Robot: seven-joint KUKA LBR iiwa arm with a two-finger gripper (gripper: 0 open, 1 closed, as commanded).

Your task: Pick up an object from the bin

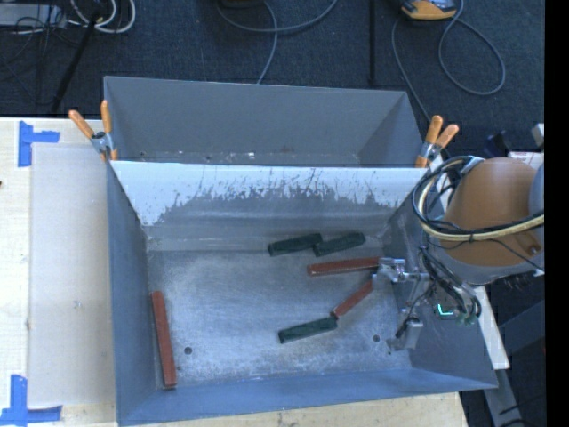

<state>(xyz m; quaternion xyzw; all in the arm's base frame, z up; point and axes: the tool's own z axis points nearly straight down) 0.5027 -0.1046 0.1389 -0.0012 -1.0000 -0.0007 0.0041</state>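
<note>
My gripper [404,305] hangs low at the bin's right side, close to the right wall. Just to its left lies a short reddish-brown stick [353,300], slanting up towards it. A longer reddish-brown stick [342,266] lies above that one, its right end near the gripper's upper part. A dark green stick [308,330] rests on the floor lower left of the gripper. Nothing shows held in the gripper.
Two more dark green sticks [295,245] [339,242] lie end to end near the back slope. A long reddish-brown stick [162,338] lies along the left wall. The arm, with an orange cover and cables, leans in over the right rim.
</note>
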